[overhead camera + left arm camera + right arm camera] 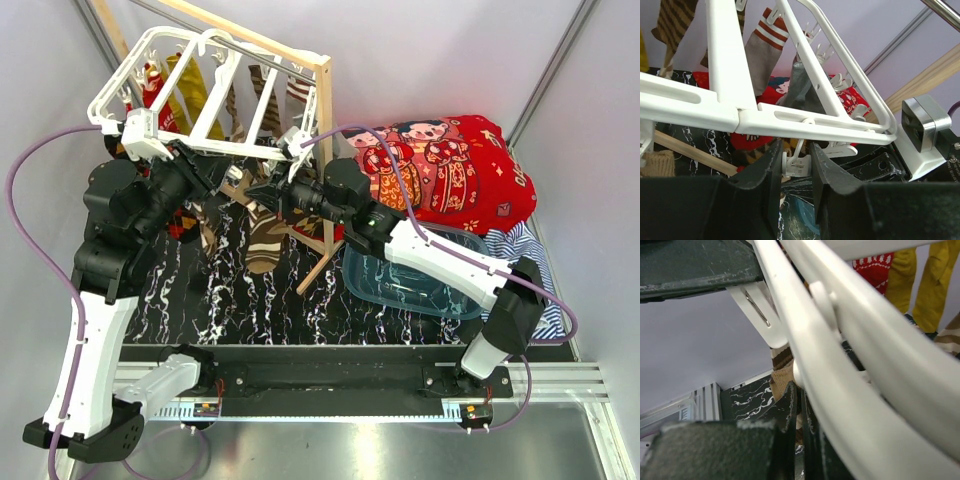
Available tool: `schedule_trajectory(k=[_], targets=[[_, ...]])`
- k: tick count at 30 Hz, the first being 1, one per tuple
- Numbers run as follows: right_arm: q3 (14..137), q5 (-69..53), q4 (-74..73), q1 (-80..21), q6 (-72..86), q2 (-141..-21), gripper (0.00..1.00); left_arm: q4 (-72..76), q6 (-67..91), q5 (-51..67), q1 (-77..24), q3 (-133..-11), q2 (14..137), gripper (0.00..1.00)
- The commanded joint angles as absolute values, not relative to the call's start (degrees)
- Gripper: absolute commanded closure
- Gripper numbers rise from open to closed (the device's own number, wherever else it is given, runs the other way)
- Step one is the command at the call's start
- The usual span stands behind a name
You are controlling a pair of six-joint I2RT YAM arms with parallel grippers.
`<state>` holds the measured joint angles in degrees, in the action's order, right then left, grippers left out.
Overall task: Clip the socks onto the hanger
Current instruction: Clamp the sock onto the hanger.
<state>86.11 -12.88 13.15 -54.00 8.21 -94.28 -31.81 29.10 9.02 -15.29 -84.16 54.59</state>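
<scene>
1. L claw (795, 151): jaws narrow, pads on both sides of a small white clip (792, 162). It's holding the clip; looks like a squeeze to open it.
2. Just above L claw: hanger (805, 124) bar, w/ the clip dangling off it. Further up and beyond, a grey sock (762, 50) w/ striped cuff hangs from another clip.
3. R claw (800, 401): jaws closed tight. Edge of a striped sock (782, 372) sits right at the tips; pinched or not, can't tell.
4. Above R claw: hanger bars cross v. close. Beyond them, mustard socks (927, 285) and a red sock (875, 267) hang.
5. Handling, my guess:
   - Sock: soft, light, limp, so it droops below any grip. Take it by the cuff edge and feed a thin fold into the clip mouth.
   - Clip: stiff, springy, slick plastic. Press the top tabs; it may slip off the pads.
   - Hanger: light, prob. swings or tilts if pushed, so go gentle.
</scene>
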Motion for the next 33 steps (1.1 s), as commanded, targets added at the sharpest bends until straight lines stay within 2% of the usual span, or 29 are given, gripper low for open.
schedule_trajectory(k=[1, 33], targets=[[89.4, -11.5, 15.8, -54.0, 7.9, -94.0, 1.00, -30.5, 29.9, 12.0, -15.4, -83.2, 53.6, 1.00], [90.8, -14.9, 16.5, -53.9, 6.4, -92.0, 1.00, -29.5, 30.2, 15.2, -15.4, -82.7, 54.9, 1.00]])
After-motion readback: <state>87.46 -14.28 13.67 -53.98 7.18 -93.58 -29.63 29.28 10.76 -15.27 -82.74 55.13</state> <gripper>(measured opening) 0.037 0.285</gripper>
